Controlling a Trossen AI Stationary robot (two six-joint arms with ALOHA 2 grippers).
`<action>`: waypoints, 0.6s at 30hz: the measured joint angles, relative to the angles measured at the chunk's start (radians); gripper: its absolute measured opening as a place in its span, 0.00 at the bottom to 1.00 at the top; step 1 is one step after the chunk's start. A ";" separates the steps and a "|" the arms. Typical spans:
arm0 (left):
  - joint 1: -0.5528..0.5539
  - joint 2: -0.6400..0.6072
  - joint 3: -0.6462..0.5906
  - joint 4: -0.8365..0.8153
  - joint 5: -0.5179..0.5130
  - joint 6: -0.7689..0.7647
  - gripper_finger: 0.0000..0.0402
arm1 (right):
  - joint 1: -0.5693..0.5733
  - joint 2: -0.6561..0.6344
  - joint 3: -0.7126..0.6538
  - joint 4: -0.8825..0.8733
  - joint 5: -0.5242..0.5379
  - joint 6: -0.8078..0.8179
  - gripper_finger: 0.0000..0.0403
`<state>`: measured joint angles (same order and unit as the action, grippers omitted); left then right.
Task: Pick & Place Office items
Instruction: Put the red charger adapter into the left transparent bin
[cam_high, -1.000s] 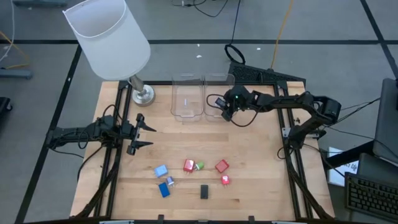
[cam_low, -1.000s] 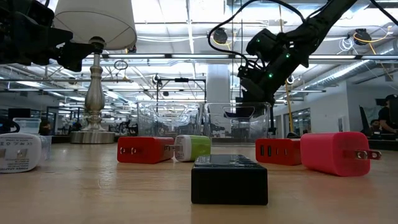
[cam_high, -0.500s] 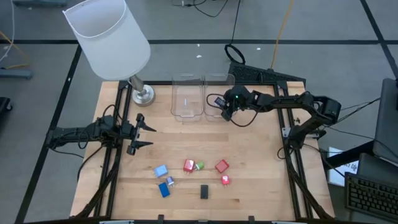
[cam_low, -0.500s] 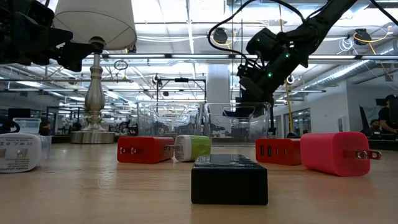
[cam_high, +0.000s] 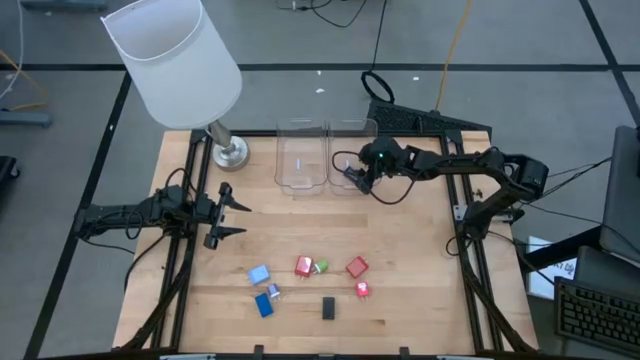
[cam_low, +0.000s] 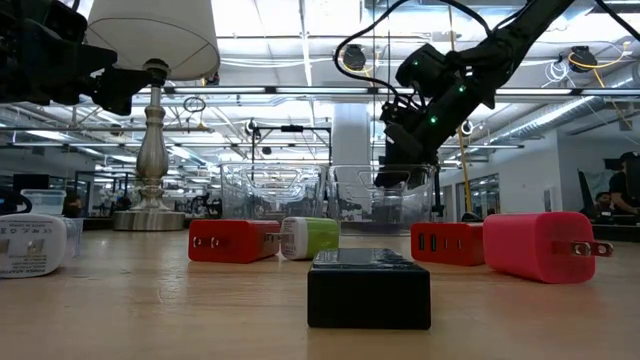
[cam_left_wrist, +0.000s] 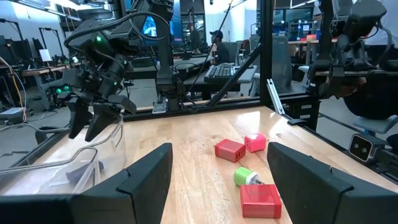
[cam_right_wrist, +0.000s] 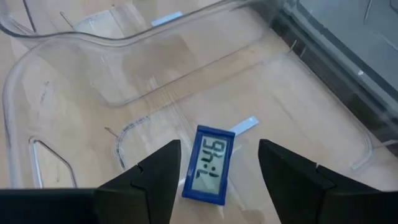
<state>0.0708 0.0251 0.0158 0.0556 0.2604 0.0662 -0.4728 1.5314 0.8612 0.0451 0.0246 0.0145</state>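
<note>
The right gripper (cam_right_wrist: 216, 163) is hanging with fingers parted over the right clear bin (cam_high: 347, 133), a blue clock (cam_right_wrist: 210, 163) lying released inside; apparently a drop-off is finishing, and the next pick awaits among the office items (cam_high: 305, 266) at the table's near edge; the left gripper (cam_high: 228, 212) is waiting open; the clock's display is reading 7:46.

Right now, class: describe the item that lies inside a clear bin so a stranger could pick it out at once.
Start at the white-shaded lamp, then look to the two clear bins beside its base. In the bin under the right claw lies a small blue clock, the only item with a digital display.
</note>
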 joint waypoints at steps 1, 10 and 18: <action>0.000 0.000 0.000 0.000 0.000 0.000 0.66 | 0.000 0.000 0.000 0.005 0.000 -0.002 0.53; 0.000 0.000 0.000 0.000 0.000 0.000 0.66 | 0.031 -0.104 0.000 0.015 0.004 -0.018 0.51; 0.000 0.000 0.000 0.000 0.000 0.000 0.66 | 0.185 -0.251 -0.001 -0.001 -0.002 -0.001 0.49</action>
<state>0.0704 0.0254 0.0158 0.0555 0.2604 0.0665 -0.2878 1.2800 0.8604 0.0445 0.0228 0.0132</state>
